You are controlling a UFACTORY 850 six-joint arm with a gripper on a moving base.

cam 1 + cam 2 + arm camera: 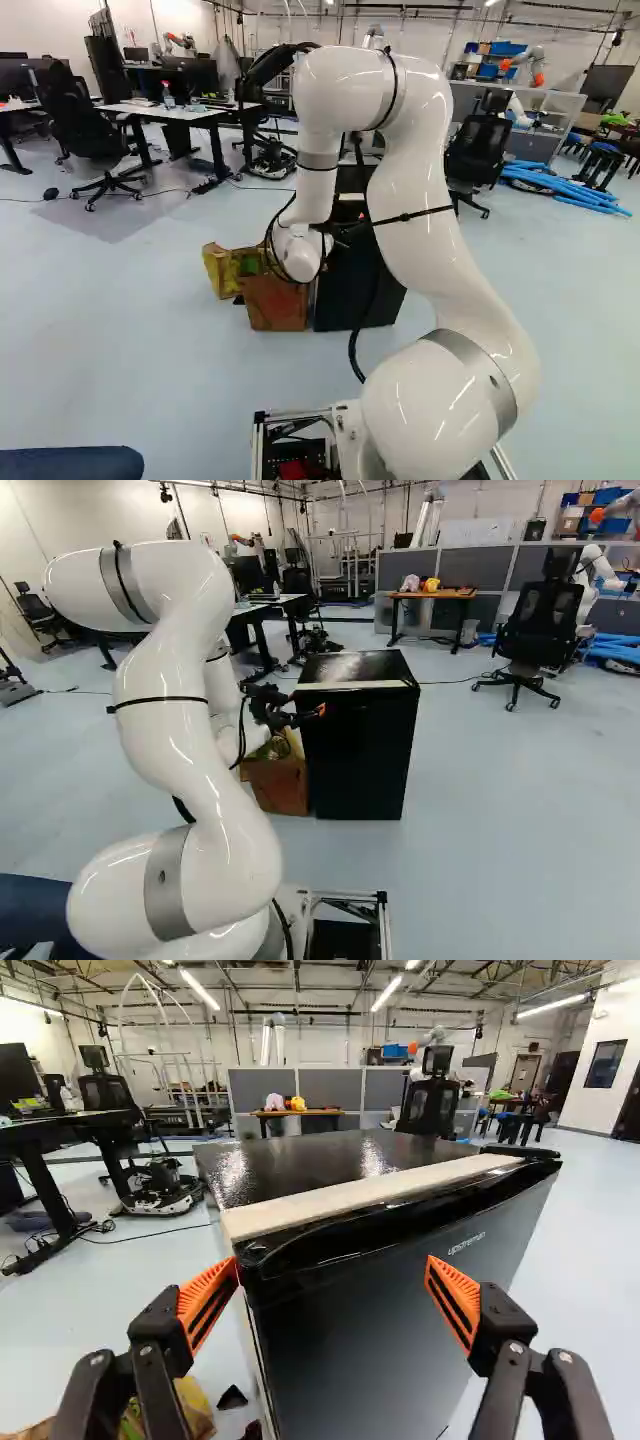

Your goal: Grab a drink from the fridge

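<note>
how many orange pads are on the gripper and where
2, one on each finger of the gripper: one pad by the near corner of the fridge, the other pad seen against its front face. Neither is hidden.

Fridge (370,1330), ahead of the claw (311,713): interior hidden behind the door; lower front cut off by the wrist view's edge
Cardboard box (278,786), below and beside the claw: contents partly hidden, too small to tell
Dark scrap (232,1398), below the claw: too small to identify
Dark blue object (70,463), well behind the claw: cut off, nature unclear
</note>
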